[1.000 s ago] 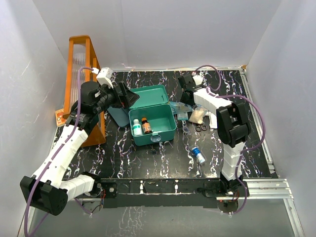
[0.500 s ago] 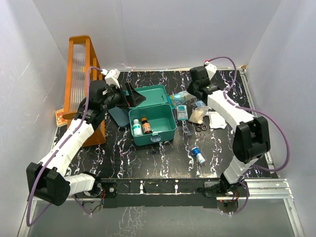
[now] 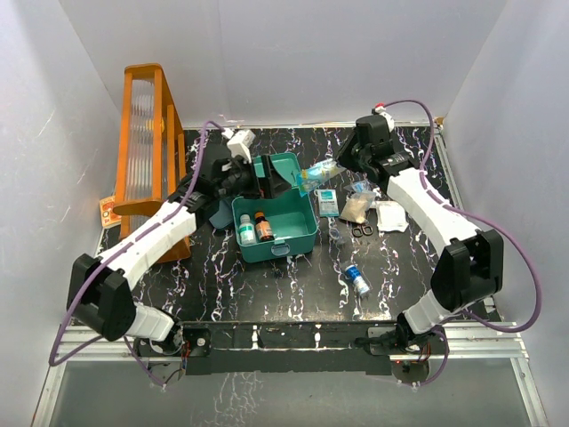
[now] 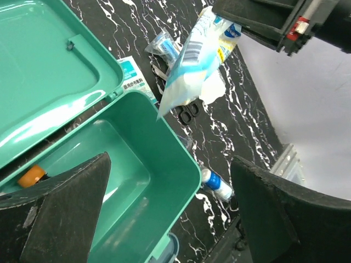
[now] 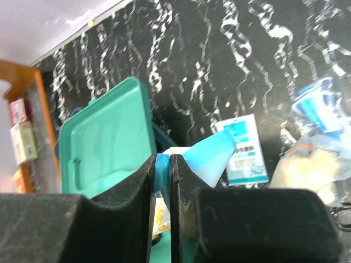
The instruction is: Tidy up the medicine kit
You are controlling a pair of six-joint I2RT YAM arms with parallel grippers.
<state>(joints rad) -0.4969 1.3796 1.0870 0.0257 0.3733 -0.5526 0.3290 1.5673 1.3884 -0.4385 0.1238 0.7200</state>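
My right gripper [image 5: 162, 164] clamped on a blue-and-white packet [image 4: 192, 60] held aloft beside the open medicine kit [image 3: 298, 238], kit just left of the worktop's centre, my left gripper [image 4: 170, 164] spread wide above it

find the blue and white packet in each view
top external: blue and white packet right of centre, beside the medicine kit lid.
left wrist: top centre, right of the lid.
right wrist: centre, right of the lid.
shared landmark: the open teal lid.
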